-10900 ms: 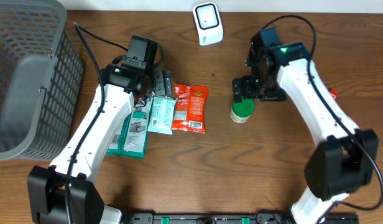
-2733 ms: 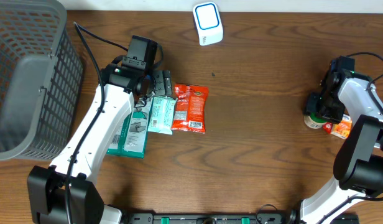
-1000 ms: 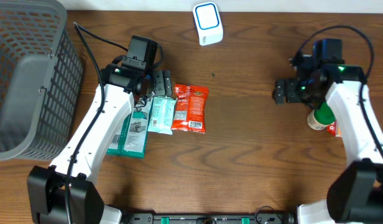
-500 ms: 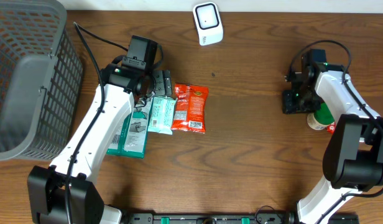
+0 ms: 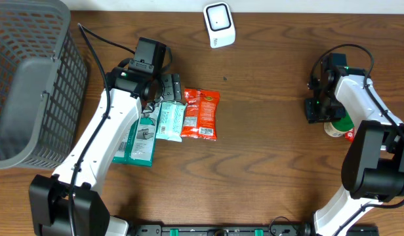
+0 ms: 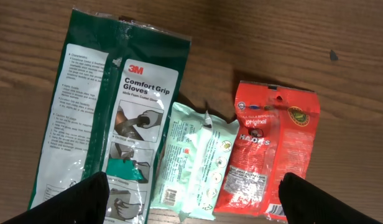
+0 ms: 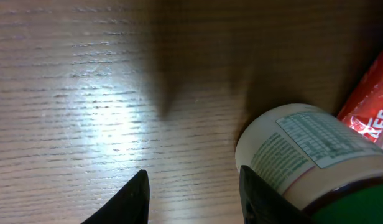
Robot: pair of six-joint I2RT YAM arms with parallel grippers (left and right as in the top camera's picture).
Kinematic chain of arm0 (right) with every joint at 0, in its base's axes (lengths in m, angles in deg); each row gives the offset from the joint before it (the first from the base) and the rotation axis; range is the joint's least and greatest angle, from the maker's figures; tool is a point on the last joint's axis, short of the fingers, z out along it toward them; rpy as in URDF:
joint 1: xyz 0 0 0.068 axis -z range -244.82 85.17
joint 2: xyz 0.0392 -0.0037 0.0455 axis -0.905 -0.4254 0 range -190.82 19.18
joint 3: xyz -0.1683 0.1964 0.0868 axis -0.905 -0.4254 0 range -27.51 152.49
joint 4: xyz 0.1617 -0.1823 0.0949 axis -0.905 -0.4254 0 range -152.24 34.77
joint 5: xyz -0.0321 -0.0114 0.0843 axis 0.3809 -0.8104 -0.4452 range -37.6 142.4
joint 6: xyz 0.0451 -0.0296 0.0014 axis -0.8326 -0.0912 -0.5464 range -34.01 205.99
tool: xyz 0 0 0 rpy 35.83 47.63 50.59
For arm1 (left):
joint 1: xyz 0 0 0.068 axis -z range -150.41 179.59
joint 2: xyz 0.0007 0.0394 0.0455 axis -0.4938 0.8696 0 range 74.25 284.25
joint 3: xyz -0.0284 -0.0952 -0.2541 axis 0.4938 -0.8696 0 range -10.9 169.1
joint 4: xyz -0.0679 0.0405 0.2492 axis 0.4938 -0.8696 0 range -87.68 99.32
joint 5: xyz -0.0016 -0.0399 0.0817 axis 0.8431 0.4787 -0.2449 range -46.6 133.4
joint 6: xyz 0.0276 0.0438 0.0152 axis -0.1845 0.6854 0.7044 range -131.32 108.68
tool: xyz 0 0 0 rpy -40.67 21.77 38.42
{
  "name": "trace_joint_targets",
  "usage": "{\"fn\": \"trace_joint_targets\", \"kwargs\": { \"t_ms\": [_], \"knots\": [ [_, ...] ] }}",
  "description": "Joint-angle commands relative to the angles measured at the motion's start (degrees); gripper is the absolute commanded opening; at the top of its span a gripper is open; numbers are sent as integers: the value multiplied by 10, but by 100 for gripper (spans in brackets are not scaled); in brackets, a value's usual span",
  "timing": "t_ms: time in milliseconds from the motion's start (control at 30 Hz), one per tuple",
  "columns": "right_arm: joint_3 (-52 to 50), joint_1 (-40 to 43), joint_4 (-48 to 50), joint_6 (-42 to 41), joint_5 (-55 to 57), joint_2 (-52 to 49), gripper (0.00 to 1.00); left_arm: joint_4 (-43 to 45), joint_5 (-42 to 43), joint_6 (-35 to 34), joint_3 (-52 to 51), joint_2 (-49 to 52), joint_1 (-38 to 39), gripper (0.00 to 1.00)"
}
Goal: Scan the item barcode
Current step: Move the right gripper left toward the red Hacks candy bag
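The white barcode scanner (image 5: 219,25) stands at the table's far edge. A white bottle with a green lid (image 5: 338,123) lies at the right, and the right wrist view shows its printed label (image 7: 303,155). My right gripper (image 5: 317,110) sits just left of the bottle, open, with only bare wood between its fingers (image 7: 191,186). The bottle lies outside its right finger. My left gripper (image 5: 164,88) hovers open (image 6: 194,202) over three flat packs: a green gloves pack (image 6: 110,106), a mint wipes pack (image 6: 198,162) and a red snack packet (image 6: 269,149).
A grey mesh basket (image 5: 31,78) fills the far left corner. A red packet (image 5: 349,136) lies against the bottle's right side, also seen as the red packet (image 7: 372,106) in the right wrist view.
My right gripper has come down and to the right, next to the bottle, and its jaws have narrowed. The left arm and the packs have not moved.
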Motion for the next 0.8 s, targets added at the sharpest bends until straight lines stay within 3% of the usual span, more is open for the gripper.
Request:
{"fn": "trace_joint_targets", "kwargs": {
  "t_ms": [0, 167, 333, 433, 533, 667, 767],
  "knots": [
    [-2, 4, -5, -9, 27, 2, 42, -1, -9, -5, -2, 1, -2, 87],
    [-2, 4, -8, -22, 46, 2, 43, -1, -9, -5, -2, 1, -2, 88],
    [-1, 2, 17, -21, -64, 2, 59, -1, -10, -5, -2, 1, -2, 88],
    [-1, 0, 43, -21, -168, 2, 70, -2, -10, -5, -2, 1, -2, 88],
    [-1, -1, 64, -21, -294, 2, 99, -1, -9, -5, -2, 1, -2, 88],
    [-1, -3, 99, -23, -476, 2, 99, -1, -9, -5, -2, 1, -2, 88],
    [-1, -11, 109, -35, -538, 2, 99, -1, -9, -5, -2, 1, -2, 88]
  ]
}}
